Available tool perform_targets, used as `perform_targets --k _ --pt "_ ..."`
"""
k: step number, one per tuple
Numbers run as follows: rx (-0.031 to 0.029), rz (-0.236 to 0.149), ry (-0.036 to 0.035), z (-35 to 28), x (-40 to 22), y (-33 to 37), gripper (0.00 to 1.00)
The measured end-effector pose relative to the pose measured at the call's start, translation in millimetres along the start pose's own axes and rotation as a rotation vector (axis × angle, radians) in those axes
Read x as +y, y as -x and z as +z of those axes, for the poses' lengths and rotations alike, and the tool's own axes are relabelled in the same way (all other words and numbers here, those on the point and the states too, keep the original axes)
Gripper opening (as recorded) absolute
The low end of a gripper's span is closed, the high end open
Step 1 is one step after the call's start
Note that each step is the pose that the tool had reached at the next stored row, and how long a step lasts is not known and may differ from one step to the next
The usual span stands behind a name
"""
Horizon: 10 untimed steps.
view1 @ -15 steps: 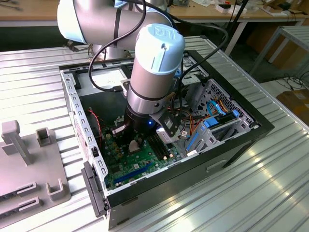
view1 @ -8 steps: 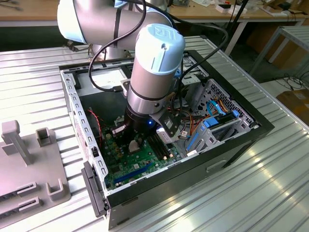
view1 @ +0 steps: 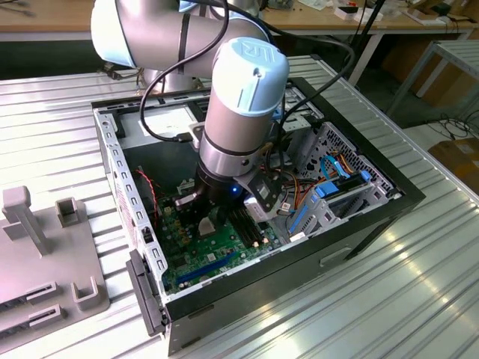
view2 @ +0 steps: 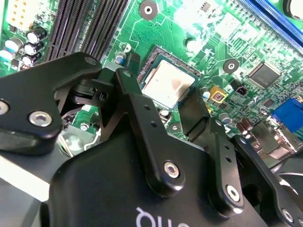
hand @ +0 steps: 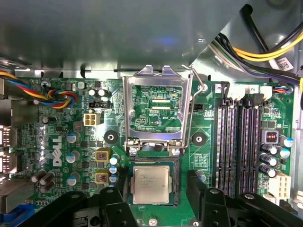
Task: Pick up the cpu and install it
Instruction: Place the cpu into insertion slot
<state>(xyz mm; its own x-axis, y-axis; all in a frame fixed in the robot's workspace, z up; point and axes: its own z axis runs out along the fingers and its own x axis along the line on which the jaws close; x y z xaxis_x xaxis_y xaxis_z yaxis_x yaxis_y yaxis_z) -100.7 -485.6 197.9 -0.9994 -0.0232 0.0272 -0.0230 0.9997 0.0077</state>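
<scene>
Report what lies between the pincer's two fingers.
The cpu, seated flat in its socket, lies between the open pincer's fingers, touching neither, as the first wrist view shows.

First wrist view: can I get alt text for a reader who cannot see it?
A silvery cpu lies in the open socket of a green motherboard, with the open gripper straddling it, one black finger on each side. The socket's metal frame stands flipped up, near black memory slots.
</scene>
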Motion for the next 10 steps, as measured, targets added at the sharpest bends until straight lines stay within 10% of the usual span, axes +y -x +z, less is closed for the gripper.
perform_targets --k 10 --pt "0.0 0.005 0.0 1.5 0.0 1.2 0.6"
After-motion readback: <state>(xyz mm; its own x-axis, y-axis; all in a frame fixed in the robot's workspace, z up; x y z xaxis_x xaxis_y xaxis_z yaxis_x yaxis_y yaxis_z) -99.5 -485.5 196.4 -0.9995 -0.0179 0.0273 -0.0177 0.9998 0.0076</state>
